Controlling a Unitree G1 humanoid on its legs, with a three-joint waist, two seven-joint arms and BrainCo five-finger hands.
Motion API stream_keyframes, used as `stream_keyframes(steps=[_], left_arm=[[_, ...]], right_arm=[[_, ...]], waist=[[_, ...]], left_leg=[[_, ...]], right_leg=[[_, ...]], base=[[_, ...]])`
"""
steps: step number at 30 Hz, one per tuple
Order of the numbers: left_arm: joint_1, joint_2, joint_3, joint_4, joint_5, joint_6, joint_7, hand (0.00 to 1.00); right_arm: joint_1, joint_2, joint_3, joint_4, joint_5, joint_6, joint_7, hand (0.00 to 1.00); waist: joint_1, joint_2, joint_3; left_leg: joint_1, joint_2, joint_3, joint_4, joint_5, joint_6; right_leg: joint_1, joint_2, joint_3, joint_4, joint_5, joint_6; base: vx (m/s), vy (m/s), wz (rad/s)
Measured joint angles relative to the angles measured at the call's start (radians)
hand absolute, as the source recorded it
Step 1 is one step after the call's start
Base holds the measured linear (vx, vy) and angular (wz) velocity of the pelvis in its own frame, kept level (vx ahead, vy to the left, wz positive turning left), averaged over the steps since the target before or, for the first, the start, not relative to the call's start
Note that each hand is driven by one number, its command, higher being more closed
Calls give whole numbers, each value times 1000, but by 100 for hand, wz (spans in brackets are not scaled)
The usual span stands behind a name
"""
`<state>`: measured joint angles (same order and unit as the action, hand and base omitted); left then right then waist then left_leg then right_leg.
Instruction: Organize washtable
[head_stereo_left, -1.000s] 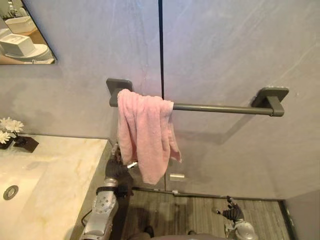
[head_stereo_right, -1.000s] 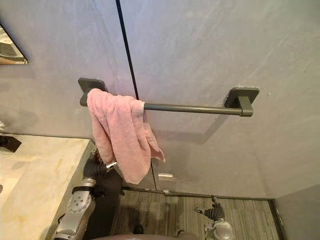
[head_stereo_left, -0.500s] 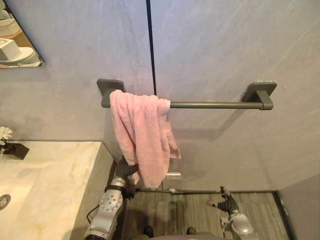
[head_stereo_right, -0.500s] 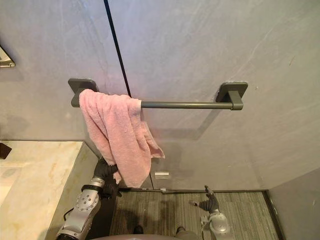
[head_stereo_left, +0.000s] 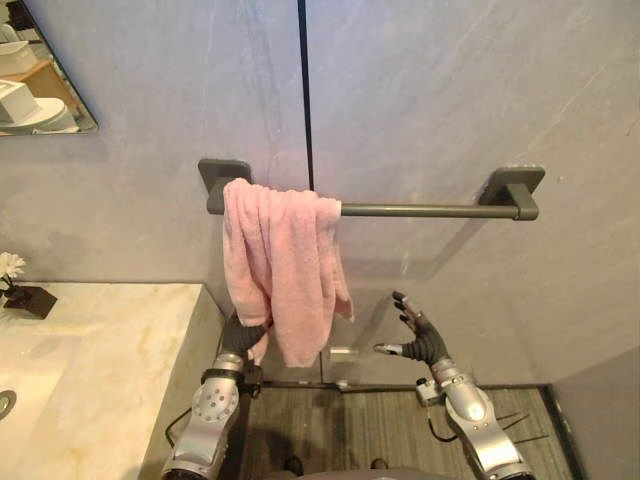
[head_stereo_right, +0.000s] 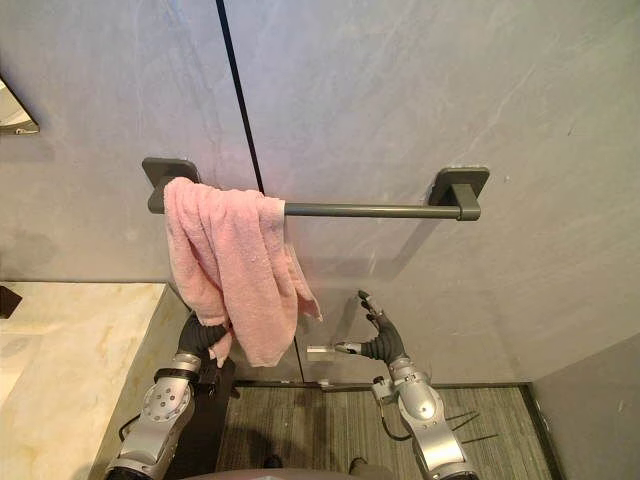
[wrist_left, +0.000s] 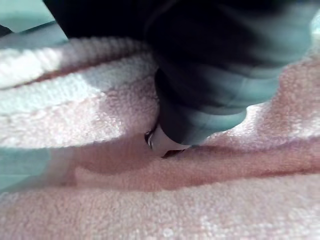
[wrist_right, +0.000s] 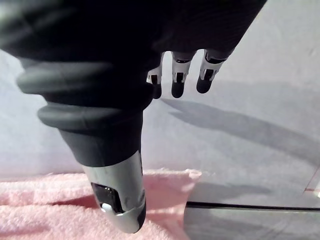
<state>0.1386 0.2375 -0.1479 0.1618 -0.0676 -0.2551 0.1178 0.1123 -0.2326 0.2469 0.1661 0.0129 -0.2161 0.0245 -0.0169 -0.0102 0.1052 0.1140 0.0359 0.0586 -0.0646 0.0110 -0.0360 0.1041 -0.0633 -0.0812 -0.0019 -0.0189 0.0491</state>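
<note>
A pink towel (head_stereo_left: 285, 270) hangs bunched over the left end of a dark grey towel bar (head_stereo_left: 420, 210) on the grey wall. My left hand (head_stereo_left: 243, 337) reaches up from below into the towel's lower left edge, its fingers curled in the cloth. In the left wrist view the pink towel (wrist_left: 100, 115) wraps close around the hand's dark cover (wrist_left: 210, 100). My right hand (head_stereo_left: 418, 335) is raised to the right of the towel, below the bar, open with fingers spread and apart from the cloth. The right wrist view shows its straight fingers (wrist_right: 178, 80) towards the wall and the towel (wrist_right: 50, 210) beside the thumb.
A pale marble counter (head_stereo_left: 90, 360) stands at the left, its end close to my left arm. A white flower in a dark holder (head_stereo_left: 20, 290) sits at its back. A mirror (head_stereo_left: 40, 70) hangs at the upper left. Grey plank floor (head_stereo_left: 350, 430) lies below the bar.
My left hand has curled shut in the towel's lower edge. My right arm has risen from near the floor to beside the towel, still open.
</note>
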Motion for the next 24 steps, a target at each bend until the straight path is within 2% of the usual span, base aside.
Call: stream_keyframes(steps=[2, 8, 9, 15, 24], left_arm=[[0, -4, -2, -7, 0, -16, 9, 100], [1, -34, -22, -7, -1, -17, 18, 100], [0, -38, -24, -7, -1, -17, 18, 100], [1, -59, -47, -7, -2, -17, 19, 100], [16, -58, -46, -7, -2, -25, 20, 100]], right_arm=[[-22, -9, 35, -28, 19, 0, 0, 0], [-114, -10, 141, -36, 27, -2, 0, 0], [-121, -10, 154, -33, 27, -1, 0, 100], [-159, 20, 206, 18, 58, 0, 2, 100], [-172, 30, 221, 52, 58, 0, 1, 100]], waist=[[7, 0, 0], [10, 1, -1], [10, 1, -1], [33, 5, -4], [32, 3, -16]], left_leg=[[-3, -1, -2, 3, 0, 0], [-10, -1, -12, 9, 0, 0], [-12, -1, -15, 10, 0, 0], [-16, -2, -37, 8, 6, 1], [-15, -1, -67, -24, 32, 1]], right_leg=[[-1, -1, -1, 0, 0, 0], [0, -1, -8, 2, 0, 0], [0, -1, -11, 2, 0, 0], [6, -1, -30, 2, -2, -1], [3, -2, -57, 9, -5, 0]], base=[[0, 0, 0], [-14, -7, 3], [-17, -10, 13], [-21, -16, 11], [-34, -17, 10]])
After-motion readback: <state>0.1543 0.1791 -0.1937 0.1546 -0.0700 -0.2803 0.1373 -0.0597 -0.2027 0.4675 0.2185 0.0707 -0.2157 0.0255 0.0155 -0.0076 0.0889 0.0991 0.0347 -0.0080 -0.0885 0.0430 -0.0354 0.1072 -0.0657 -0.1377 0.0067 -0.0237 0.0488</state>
